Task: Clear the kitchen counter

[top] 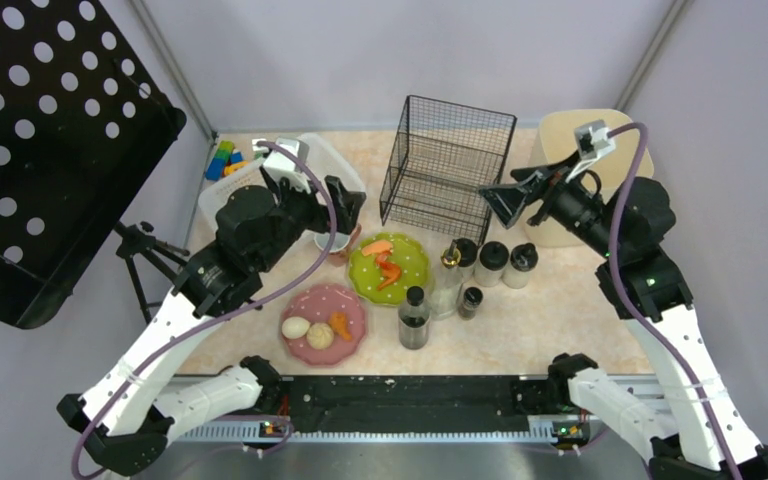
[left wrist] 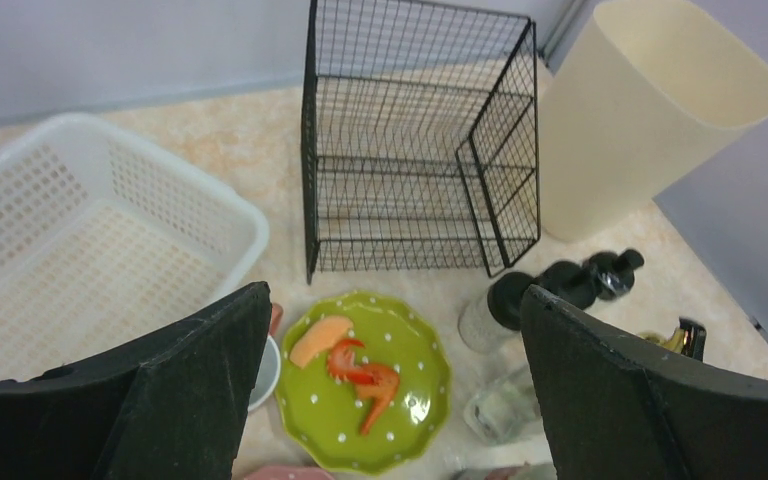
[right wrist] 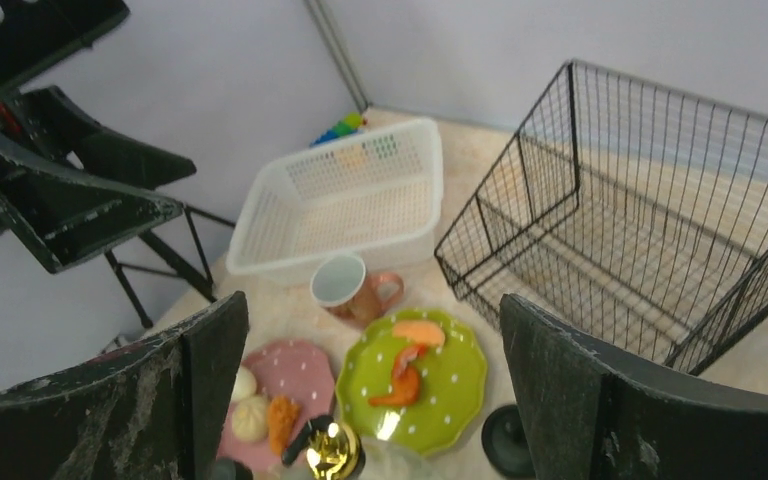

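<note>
While both arms hover above it, the kitchen counter (top: 570, 335) is shown running from the near rail to the back wall, its beige-pink marbled stone visible between objects. The left gripper (left wrist: 395, 298) and right gripper (right wrist: 372, 300) are spread wide, with nothing held. A black wire basket (top: 447, 165) is set at the tabletop's back edge, a white plastic basket (left wrist: 90, 230) toward the back left corner, and a cream bin (left wrist: 650, 110) toward the back right corner. A green plate (top: 390, 268), pink plate (top: 325, 322), mug (right wrist: 345, 285) and dark-capped bottles (top: 490, 262) are crowded mid-tabletop.
</note>
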Available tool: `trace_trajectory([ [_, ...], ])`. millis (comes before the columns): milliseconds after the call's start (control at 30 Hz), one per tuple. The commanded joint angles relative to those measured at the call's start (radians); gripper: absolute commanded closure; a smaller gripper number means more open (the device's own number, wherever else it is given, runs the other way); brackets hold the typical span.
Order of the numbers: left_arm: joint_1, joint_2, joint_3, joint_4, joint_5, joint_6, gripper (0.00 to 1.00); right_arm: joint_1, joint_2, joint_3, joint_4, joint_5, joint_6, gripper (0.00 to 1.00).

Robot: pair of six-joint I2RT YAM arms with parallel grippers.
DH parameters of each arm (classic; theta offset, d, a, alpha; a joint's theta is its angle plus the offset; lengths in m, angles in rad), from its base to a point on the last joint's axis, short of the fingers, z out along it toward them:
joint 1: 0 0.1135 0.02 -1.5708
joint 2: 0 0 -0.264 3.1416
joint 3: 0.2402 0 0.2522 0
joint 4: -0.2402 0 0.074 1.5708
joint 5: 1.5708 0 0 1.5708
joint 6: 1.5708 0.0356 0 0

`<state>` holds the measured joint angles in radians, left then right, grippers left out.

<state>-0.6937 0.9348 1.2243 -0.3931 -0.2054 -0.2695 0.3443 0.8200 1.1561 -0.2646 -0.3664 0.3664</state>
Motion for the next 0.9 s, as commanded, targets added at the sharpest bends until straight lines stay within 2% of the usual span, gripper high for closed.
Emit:
trace_trajectory([
  [0, 0.0, -0.066, -0.051, -0.027, 0.06, -0.058, 0.01, 0.001, -0.052, -0.048, -0.081, -0.07, -0.05, 0.07],
  [133, 0.0, -0.111, -0.087, -0.056, 0.079, -0.075, 0.01, 0.001, -0.124, -0.138, -0.104, -0.101, -0.044, 0.1],
  [200, 0.0, -0.126, -0.09, -0.093, 0.084, -0.093, 0.01, 0.003, -0.15, -0.175, -0.132, -0.125, -0.043, 0.16],
  [300, -0.001, -0.14, -0.096, -0.129, 0.104, -0.118, 0.01, 0.002, -0.182, -0.223, -0.193, -0.148, -0.072, 0.19],
  [567, 0.0, -0.176, -0.14, -0.165, 0.11, -0.14, 0.01, 0.032, -0.258, -0.336, -0.234, -0.149, -0.087, 0.2],
  [700, 0.0, -0.183, -0.149, -0.161, 0.126, -0.142, 0.01, 0.092, -0.254, -0.393, -0.181, -0.12, -0.061, 0.22],
  [867, 0.0, -0.188, -0.167, -0.156, 0.138, -0.14, 0.01, 0.219, -0.227, -0.453, -0.092, -0.004, -0.056, 0.25],
])
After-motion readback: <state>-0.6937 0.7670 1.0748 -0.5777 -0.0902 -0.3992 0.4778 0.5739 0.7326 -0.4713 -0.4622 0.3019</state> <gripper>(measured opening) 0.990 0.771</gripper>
